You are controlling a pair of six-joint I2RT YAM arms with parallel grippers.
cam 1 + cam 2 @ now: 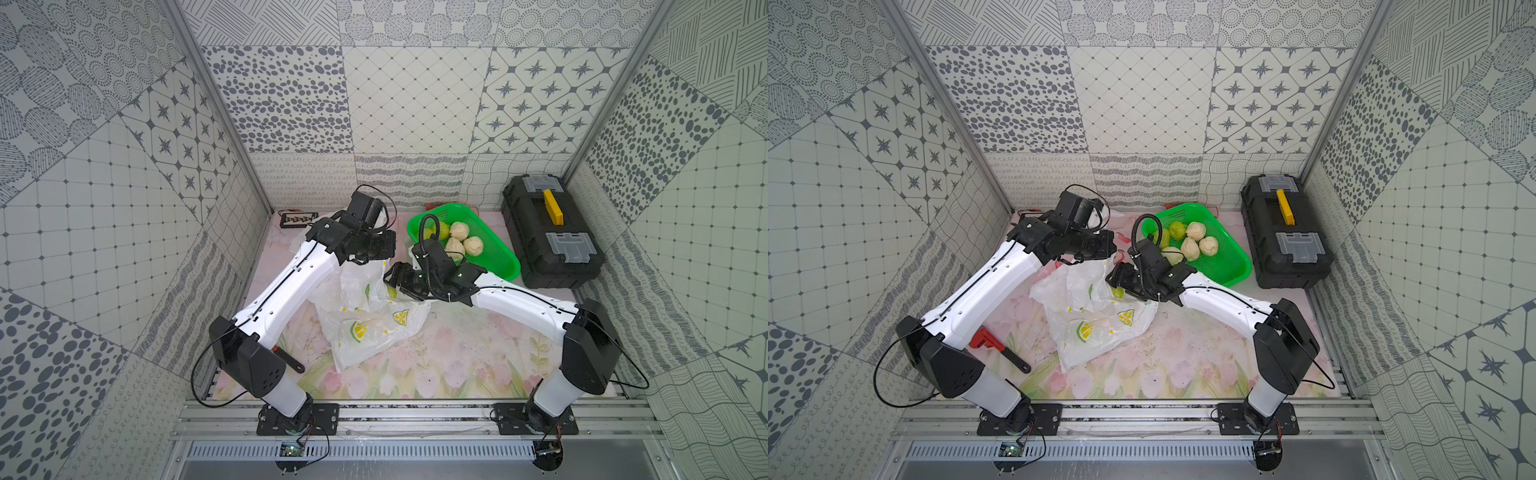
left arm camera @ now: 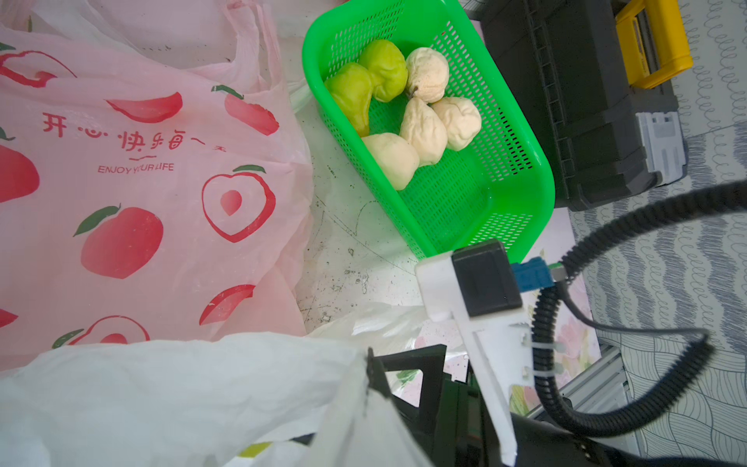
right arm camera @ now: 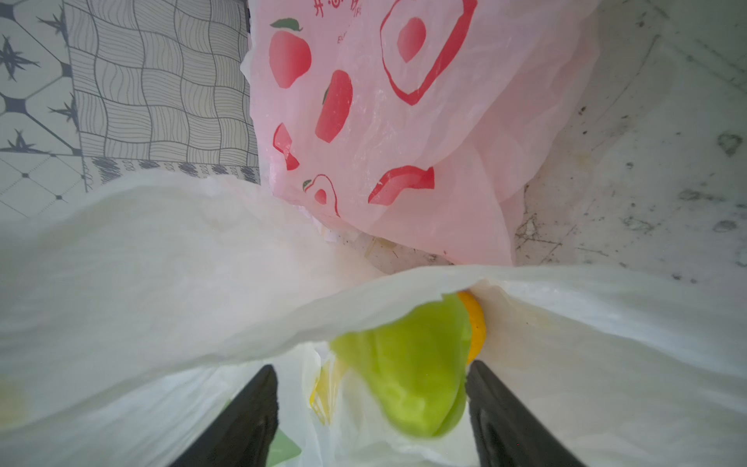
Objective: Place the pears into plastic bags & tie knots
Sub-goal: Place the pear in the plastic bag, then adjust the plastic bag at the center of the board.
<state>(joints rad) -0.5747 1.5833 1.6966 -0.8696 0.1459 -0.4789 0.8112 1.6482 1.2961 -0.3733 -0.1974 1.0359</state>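
Note:
A white plastic bag [image 1: 365, 328] with lemon prints lies mid-table, its mouth lifted. My left gripper [image 2: 370, 366] is shut on the bag's rim and holds it up. My right gripper [image 3: 372, 366] is open inside the mouth. A blurred green pear [image 3: 412, 376] sits between its fingers, close to one and clear of the other. Two green pears [image 2: 366, 97] and several cream ones [image 2: 422, 129] lie in the green basket [image 2: 537, 161]. A pink plastic bag [image 2: 141, 194] lies flat behind the white one. Knots are out of view.
A black toolbox [image 1: 552, 237] with a yellow handle stands at the back right, next to the basket [image 1: 505, 266]. A red pipe wrench [image 1: 992, 345] lies by the left arm's base. A small dark board [image 1: 297, 219] sits at the back left. Patterned walls close three sides.

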